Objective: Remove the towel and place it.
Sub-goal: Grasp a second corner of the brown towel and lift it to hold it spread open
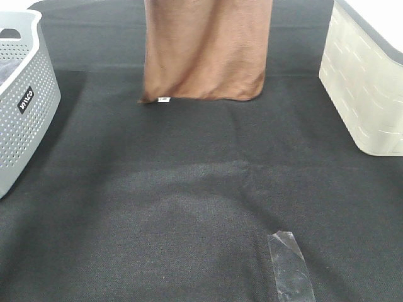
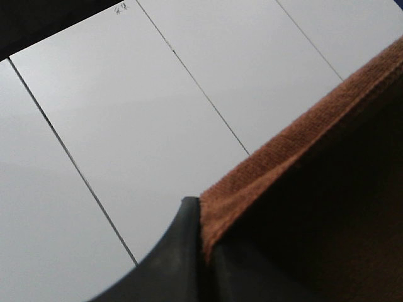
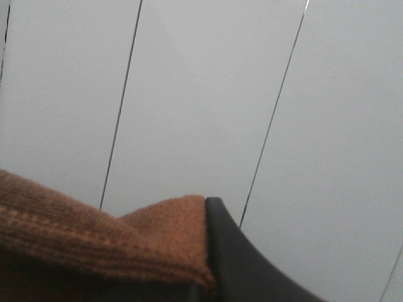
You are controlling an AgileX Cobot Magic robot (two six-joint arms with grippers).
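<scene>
The towel [image 1: 204,50] hangs over the far middle of the black table cover [image 1: 189,207], its tagged lower hem down at the cover, between a grey basket [image 1: 25,107] and a white basket [image 1: 365,88]. Both the left gripper [image 2: 203,220] and the right gripper [image 3: 208,217] are clamped tight on its hem.

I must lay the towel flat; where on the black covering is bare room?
The widest bare patch is the middle of the black table covering, between the grey basket and the white basket, in front of the hanging towel. Only a tape strip lies near the front edge. Close to either basket it is crowded.
</scene>
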